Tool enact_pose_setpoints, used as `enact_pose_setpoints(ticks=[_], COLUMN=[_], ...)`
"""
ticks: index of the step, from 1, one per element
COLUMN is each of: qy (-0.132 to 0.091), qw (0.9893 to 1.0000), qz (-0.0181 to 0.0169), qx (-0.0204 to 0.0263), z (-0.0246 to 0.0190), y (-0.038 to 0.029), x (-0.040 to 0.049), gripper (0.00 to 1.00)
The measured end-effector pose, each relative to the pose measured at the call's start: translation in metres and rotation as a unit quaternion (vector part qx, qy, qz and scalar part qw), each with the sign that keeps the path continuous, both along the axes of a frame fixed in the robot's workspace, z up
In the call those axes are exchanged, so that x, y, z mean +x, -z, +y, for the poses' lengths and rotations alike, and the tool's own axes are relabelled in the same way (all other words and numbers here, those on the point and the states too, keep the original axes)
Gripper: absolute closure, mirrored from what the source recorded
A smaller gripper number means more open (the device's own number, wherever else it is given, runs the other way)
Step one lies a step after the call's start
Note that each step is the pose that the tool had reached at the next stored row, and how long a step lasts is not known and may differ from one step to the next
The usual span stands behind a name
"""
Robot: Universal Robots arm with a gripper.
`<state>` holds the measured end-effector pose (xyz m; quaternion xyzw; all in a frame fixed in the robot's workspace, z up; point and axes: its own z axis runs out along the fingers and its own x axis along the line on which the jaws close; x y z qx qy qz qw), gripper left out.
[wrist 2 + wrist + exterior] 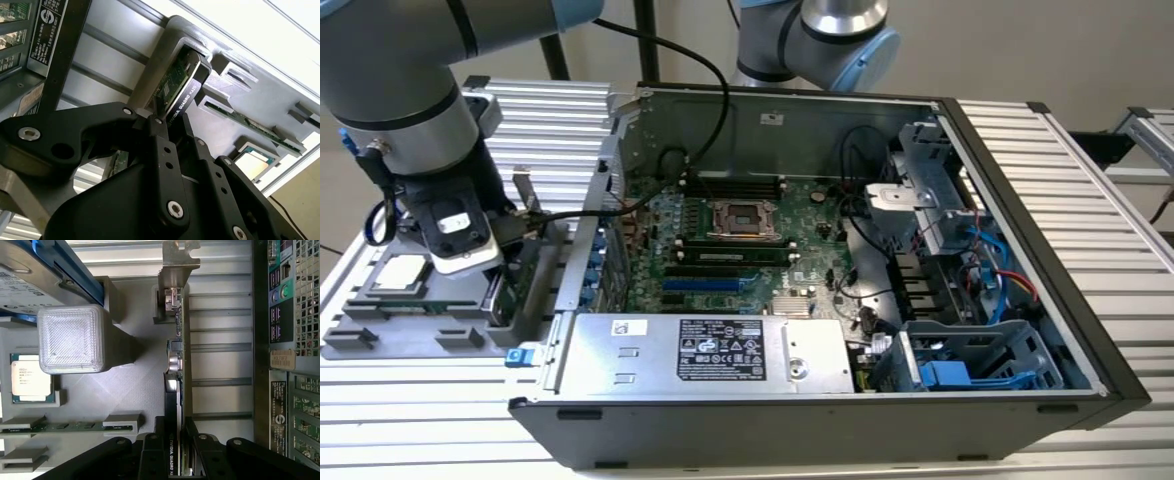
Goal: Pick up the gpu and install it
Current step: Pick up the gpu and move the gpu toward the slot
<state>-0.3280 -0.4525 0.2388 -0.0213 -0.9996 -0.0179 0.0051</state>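
Pinching the gpu, a thin green circuit card with a black cooler shroud on one face, the black two-fingered tool has a finger pressed against each face, near the end away from the card's silver metal bracket. The card stands on edge and appears seated in a slot of the grey moulded parts tray. That tray rests on the ribbed aluminium tabletop, just beside the open black computer case, at the exterior view's left. A square silver processor chip and a slim green memory stick lie in the same tray, apart from the card.

The step in hand looks like drawing the card out of its holder. Since the grip sits toward one end, the bracket end could sag or pivot. A straight pull along the slot, with the card kept upright, should stop the bracket catching on the holder's wall. The squeeze should be firm without crushing the shroud, which may flex. The case wall is close on one side, so any sideways swing risks a knock.
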Motion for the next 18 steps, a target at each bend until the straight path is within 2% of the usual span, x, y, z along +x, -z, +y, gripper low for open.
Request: enact_pose_setpoints(ticks=[5, 18], qy=[-0.001, -0.002], qw=[1.0, 1.0], qz=[0.0, 0.0], qx=[0.0, 0.0], z=[0.0, -0.0001], y=[-0.0021, -0.0163], x=[0.0, 0.0001], gripper=[1.0, 1.0])
